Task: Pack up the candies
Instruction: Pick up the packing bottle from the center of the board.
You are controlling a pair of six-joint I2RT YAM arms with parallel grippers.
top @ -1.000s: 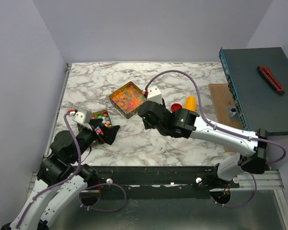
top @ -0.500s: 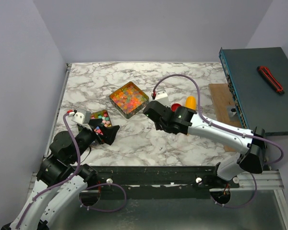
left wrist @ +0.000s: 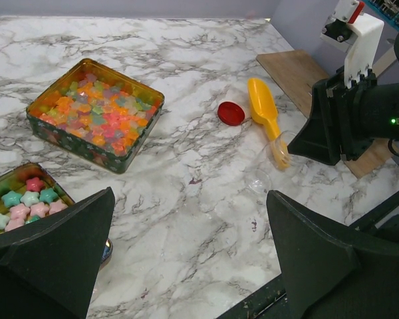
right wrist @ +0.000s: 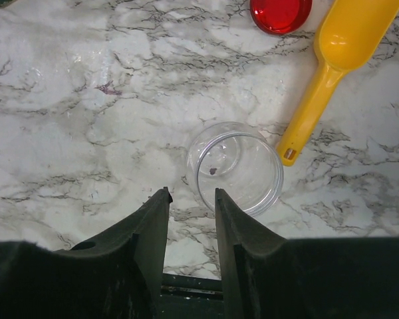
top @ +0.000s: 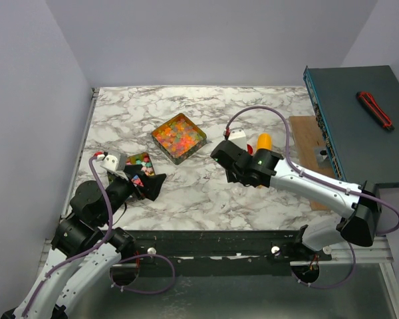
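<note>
Jaws of right gripper (right wrist: 191,193) are being held slightly apart, nothing between them, just short of clear jar (right wrist: 236,167), probably being lined up for a grab. Left gripper (left wrist: 191,196) is being held wide open and empty by small tin (left wrist: 53,178). Candies (left wrist: 93,113) are sitting in large tin (left wrist: 86,151) and small tin; the jar is looking empty. Scoop (right wrist: 339,60) and red cap (right wrist: 280,12) are lying beside jar, presumably being kept handy for filling. No readable writing is being seen.

Scoop (right wrist: 334,58) just beside the jar (right wrist: 274,193) leaves the right hand (right wrist: 189,193) little room.
</note>
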